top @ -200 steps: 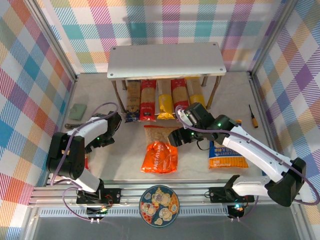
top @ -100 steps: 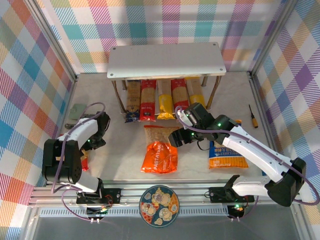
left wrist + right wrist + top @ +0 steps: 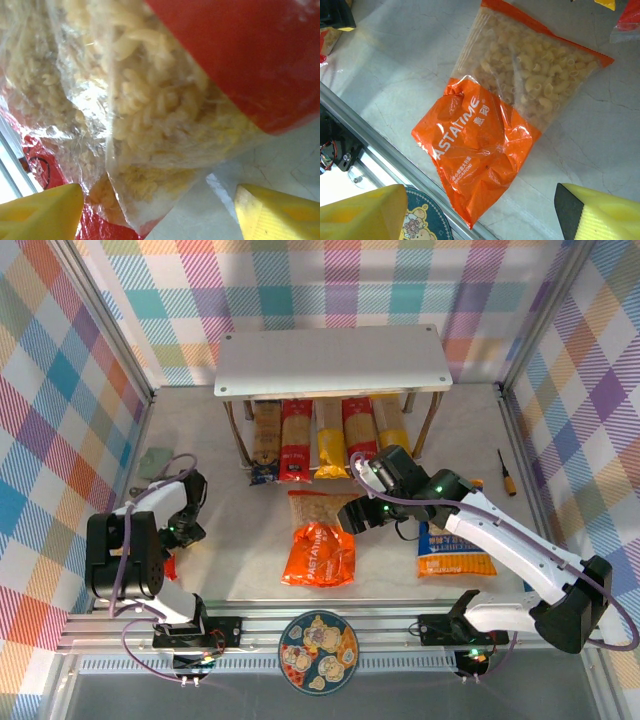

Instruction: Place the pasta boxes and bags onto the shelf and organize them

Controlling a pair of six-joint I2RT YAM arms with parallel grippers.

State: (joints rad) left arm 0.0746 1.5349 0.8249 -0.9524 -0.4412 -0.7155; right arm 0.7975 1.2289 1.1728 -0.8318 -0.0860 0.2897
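Left wrist view: my left fingers (image 3: 40, 212) are standing apart, a corner of the red crinkly pasta bag (image 3: 240, 60) lying between them; right wrist view: my right fingers (image 3: 600, 215) are hovering apart over the orange crinkly macaroni bag (image 3: 485, 145).

Glossy, crinkled plastic orange bag (image 3: 480, 145) w/ clear top; matt, smooth shelf (image 3: 333, 360) board.

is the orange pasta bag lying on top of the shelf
No, the orange bag lies flat on the table in front of the shelf, nearer the arm bases.
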